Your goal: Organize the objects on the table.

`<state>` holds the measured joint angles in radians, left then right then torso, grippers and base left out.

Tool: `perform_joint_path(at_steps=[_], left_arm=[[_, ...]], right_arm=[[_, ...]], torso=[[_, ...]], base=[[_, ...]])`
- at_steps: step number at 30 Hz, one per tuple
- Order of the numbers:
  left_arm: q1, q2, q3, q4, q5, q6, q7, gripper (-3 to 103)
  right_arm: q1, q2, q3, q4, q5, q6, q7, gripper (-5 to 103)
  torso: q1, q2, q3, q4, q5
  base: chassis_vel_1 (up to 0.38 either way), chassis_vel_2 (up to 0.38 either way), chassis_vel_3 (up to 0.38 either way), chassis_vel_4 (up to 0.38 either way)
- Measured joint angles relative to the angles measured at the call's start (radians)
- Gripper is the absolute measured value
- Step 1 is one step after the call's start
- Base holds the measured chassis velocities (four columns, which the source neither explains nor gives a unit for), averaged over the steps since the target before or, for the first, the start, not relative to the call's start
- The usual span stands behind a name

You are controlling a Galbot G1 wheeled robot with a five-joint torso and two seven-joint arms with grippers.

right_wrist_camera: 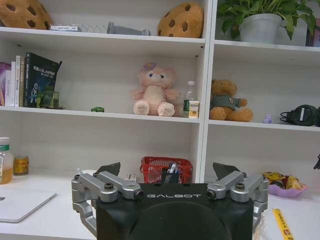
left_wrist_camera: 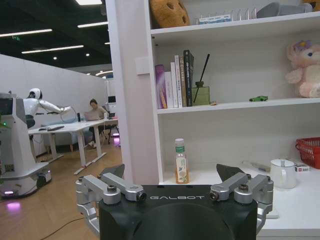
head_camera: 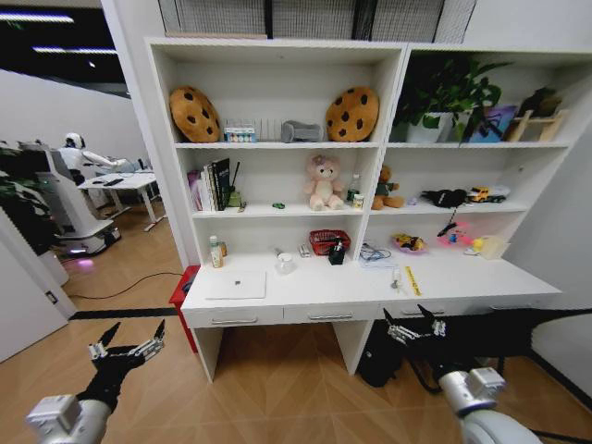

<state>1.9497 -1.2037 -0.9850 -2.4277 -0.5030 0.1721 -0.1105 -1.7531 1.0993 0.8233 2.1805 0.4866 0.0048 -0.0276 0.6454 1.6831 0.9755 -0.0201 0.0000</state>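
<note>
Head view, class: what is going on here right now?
A two-armed robot faces a white table under shelves, holding nothing. The left gripper and right gripper both hover open, well above table height in front of the table and short of it. On the table lie a closed laptop at the left and a yellow ruler at the right, with a red basket at the back. No object is being touched yet.

Cookie cushions [head_camera: 194,113] x2, top shelf, upper centre. Pink plush [head_camera: 323,181] + brown bear [head_camera: 387,188], mid-frame. Books [head_camera: 211,185] centre-left. Plant [head_camera: 442,97] upper right. Red basket [head_camera: 328,241], centre.
</note>
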Motion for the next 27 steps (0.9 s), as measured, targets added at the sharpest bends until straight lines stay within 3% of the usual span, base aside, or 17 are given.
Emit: perform_joint_path(at_steps=[27], left_arm=[[0.0, 0.0, 0.0, 0.0, 0.0, 0.0, 0.0, 100]], right_arm=[[0.0, 0.0, 0.0, 0.0, 0.0, 0.0, 0.0, 100]], torso=[[0.0, 0.0, 0.0, 0.0001, 0.0]], base=[[0.0, 0.0, 0.0, 0.0]])
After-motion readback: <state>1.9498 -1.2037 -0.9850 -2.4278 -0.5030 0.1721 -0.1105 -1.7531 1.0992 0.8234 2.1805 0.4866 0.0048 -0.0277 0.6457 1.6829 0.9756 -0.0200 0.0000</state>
